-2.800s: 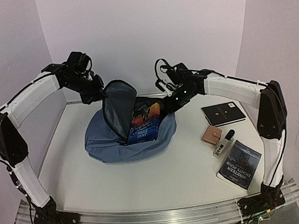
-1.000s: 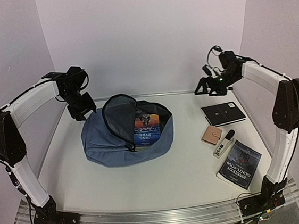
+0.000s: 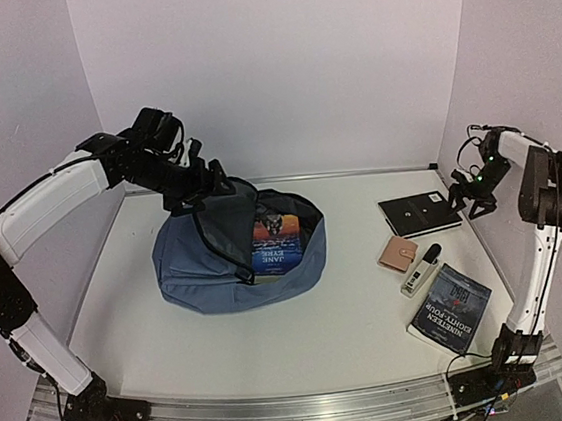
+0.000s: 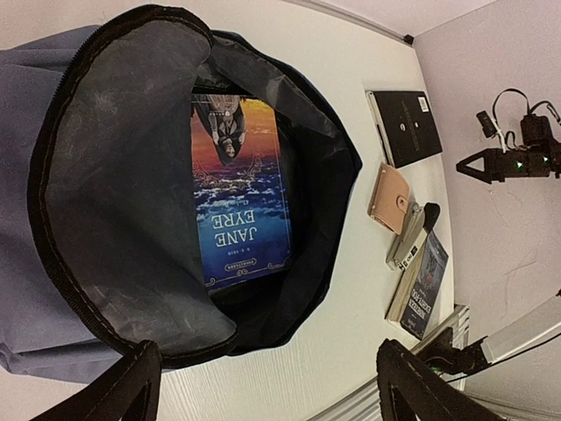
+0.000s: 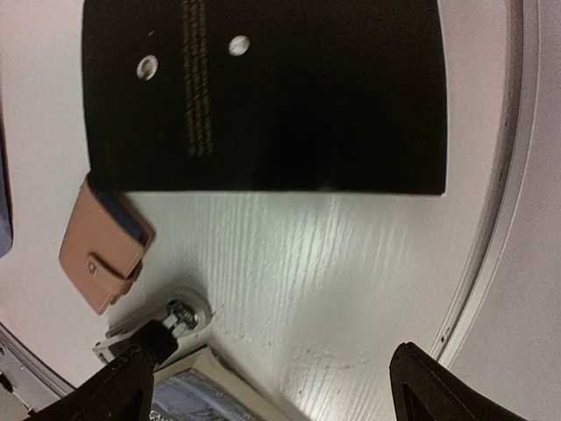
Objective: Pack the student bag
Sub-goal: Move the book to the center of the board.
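Black notebook (image 3: 419,213) near table's (image 3: 276,352) right edge, far side. Tan wallet (image 3: 399,254) just nearer, white stick with black cap (image 3: 421,269) beside it. Nineteen Eighty-Four book (image 3: 450,308) toward near right corner. Jane Eyre book (image 3: 271,240) left of centre.

Readable text, two items. Blue paperback (image 4: 241,206) inside the student bag (image 4: 53,289): cover title "JANE EYRE", upside down in the left wrist view. The small line under it is too fine to read. Dark paperback (image 3: 450,308) at the front right of the counter (image 3: 305,339): "NINETEEN EIGHTY-FOUR" on the cover. Black book (image 5: 263,96) — several lines of gold print, illegible.
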